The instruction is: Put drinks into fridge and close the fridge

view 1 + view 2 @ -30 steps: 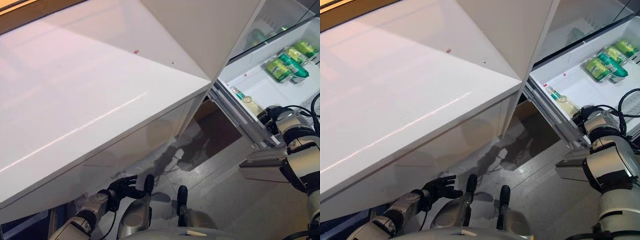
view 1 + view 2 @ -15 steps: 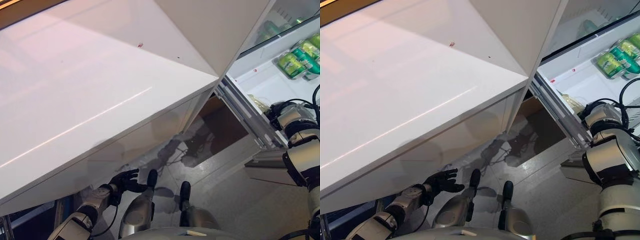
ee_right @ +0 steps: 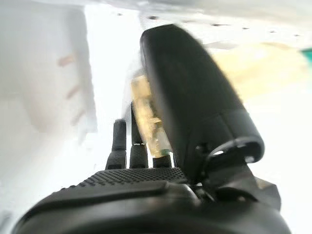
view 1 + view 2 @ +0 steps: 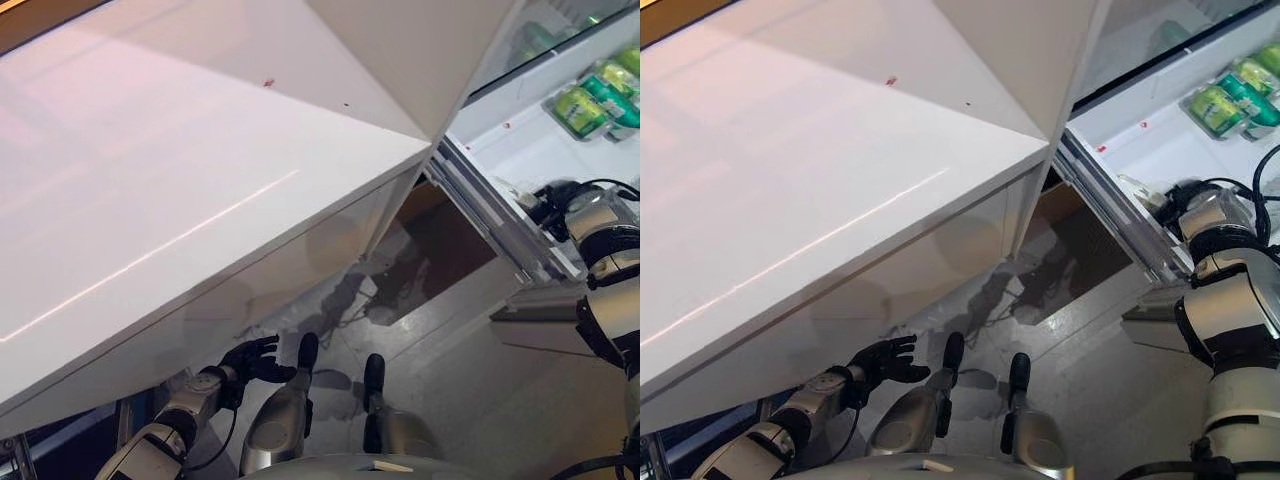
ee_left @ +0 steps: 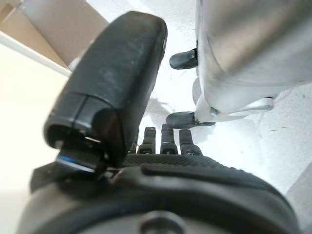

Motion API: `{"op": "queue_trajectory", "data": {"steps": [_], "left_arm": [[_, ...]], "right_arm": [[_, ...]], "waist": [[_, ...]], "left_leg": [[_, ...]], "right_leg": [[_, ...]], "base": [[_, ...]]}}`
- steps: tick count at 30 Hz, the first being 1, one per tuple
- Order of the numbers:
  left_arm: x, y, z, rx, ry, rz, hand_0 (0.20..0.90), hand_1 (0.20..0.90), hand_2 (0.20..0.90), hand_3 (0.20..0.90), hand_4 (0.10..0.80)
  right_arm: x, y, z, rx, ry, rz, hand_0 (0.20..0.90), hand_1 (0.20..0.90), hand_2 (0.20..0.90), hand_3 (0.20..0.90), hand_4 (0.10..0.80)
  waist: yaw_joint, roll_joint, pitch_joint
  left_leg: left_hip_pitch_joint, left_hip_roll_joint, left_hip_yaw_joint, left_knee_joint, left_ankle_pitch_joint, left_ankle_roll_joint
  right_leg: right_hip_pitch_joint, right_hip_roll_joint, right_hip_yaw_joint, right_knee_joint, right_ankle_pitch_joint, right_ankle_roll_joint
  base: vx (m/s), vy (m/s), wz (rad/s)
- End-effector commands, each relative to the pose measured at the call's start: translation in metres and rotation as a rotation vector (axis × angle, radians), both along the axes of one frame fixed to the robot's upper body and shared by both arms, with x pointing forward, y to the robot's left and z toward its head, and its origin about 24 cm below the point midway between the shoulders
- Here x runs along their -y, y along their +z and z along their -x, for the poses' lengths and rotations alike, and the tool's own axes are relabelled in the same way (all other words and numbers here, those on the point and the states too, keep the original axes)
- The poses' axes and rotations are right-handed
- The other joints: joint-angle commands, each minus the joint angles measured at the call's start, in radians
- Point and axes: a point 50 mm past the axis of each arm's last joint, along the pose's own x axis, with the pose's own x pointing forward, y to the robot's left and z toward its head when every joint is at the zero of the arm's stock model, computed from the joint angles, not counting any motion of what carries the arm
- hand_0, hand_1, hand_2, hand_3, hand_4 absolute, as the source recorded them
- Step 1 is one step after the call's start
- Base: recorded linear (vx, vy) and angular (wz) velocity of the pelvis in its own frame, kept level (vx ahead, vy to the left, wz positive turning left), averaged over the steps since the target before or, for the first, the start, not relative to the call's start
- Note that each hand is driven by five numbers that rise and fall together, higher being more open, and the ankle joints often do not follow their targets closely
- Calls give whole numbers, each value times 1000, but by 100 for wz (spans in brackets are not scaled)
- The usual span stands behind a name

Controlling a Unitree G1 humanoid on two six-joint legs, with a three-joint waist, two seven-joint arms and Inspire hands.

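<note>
The fridge's white shelf stands open at the right. Green cans lie at its far end. A pale yellow bottle lies at the shelf's near end, mostly hidden behind my right hand. In the right wrist view the bottle lies between my straight thumb and fingers, and the hand is open. My left hand hangs low under the white counter, open and empty; it also shows in the left wrist view.
A big white counter takes up the left and middle, its corner close to the shelf's front rail. A brown board lies low between them. Grey floor lies below.
The camera has shifted a little. My right hand has moved slightly farther along the shelf, and it hides more of the bottle. My left hand has barely moved.
</note>
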Motion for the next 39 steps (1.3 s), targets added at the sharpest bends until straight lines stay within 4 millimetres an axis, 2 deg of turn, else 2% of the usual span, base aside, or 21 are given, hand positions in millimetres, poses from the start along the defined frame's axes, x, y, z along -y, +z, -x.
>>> {"op": "queue_trajectory", "data": {"steps": [1,8,10,14,16,17,18,20,25,27,29,31,34,37,39], "left_arm": [[-5,-3,9,-5,-13,-33,900,900,900,900,800],[-14,-13,28,-79,0,-80,900,900,900,900,800],[-15,-15,33,-96,6,-82,900,900,900,900,800],[-14,-23,47,-144,30,-70,900,900,900,900,800],[-14,-23,47,-144,30,-70,900,900,900,900,800],[-14,-24,49,-150,31,-67,900,900,900,900,800],[-10,-30,61,-181,38,-50,900,900,900,900,800],[-6,-36,73,-220,41,-36,900,900,900,900,800],[-2,-46,100,-292,51,-32,900,900,900,900,800],[-1,-47,104,-301,58,-30,900,900,900,900,800],[1,-47,102,-293,71,-27,900,900,900,900,800],[4,-44,92,-259,94,-21,900,900,900,900,800],[6,-33,58,-151,123,-13,900,900,900,900,800],[7,-25,38,-88,165,-2,900,900,900,900,800],[7,-22,33,-69,204,11,900,900,900,900,800]], "right_arm": [[-6,59,-3,199,99,175,900,900,900,900,800],[3,92,15,295,167,261,900,900,900,900,800],[3,98,20,369,174,218,900,900,900,900,800],[8,102,32,653,139,-28,900,900,900,900,800],[8,102,32,653,139,-28,900,900,900,900,800],[10,100,34,677,128,-55,900,900,900,900,800],[24,85,45,867,15,-246,900,900,900,900,800],[34,58,55,1000,-90,-429,900,900,900,900,800],[44,17,71,1212,-293,-702,900,900,900,900,800],[46,8,75,1252,-337,-759,900,900,900,900,800],[45,2,77,1289,-372,-803,900,900,900,900,800],[44,0,76,1341,-396,-845,900,900,900,900,800],[37,15,68,1451,-395,-930,900,900,900,900,800],[30,24,62,1488,-368,-979,900,900,900,900,800],[28,26,59,1487,-358,-1001,900,900,900,900,800]], "waist": [[-3,-74,-80],[-53,-112,-173],[-63,-116,-196],[-83,-120,-246],[-83,-120,-246],[-84,-119,-250],[-86,-114,-267],[-86,-105,-275],[-74,-92,-249],[-68,-90,-230],[-60,-89,-201],[-47,-83,-157],[-37,-77,-64],[-33,-76,-13],[-31,-73,3]], "left_leg": [[42,-15,72,14,-93,25],[102,-6,114,1,-119,27],[116,-5,123,1,-127,29],[149,-6,141,9,-148,36],[149,-6,141,9,-148,36],[153,-6,141,11,-150,36],[175,-9,140,18,-164,40],[193,-16,133,41,-185,45],[197,-39,110,169,-248,63],[185,-46,102,224,-272,69],[152,-58,92,296,-299,78],[98,-71,82,361,-318,87],[-30,-82,84,459,-338,104],[-129,-92,86,559,-362,115],[-178,-97,85,620,-381,121]], "right_leg": [[-40,13,35,57,29,0],[2,24,73,43,24,8],[12,25,83,44,21,9],[40,27,101,56,2,6],[40,27,101,56,2,6],[44,27,102,57,0,6],[68,24,104,63,-12,4],[94,17,104,74,-26,1],[121,-6,95,151,-67,-11],[121,-15,88,186,-84,-15],[105,-24,79,233,-103,-21],[65,-30,67,285,-121,-27],[-60,-36,51,393,-144,-38],[-155,-40,43,497,-167,-54],[-201,-42,39,560,-188,-65]], "base": [[36,51,-11],[60,50,-18],[68,52,-25],[93,40,-15],[37,11,-10],[138,43,-17],[211,65,-19],[218,63,-3],[185,35,1],[123,26,16],[-5,21,11],[-152,17,4],[-398,15,19],[-247,12,1],[-99,25,13]]}}
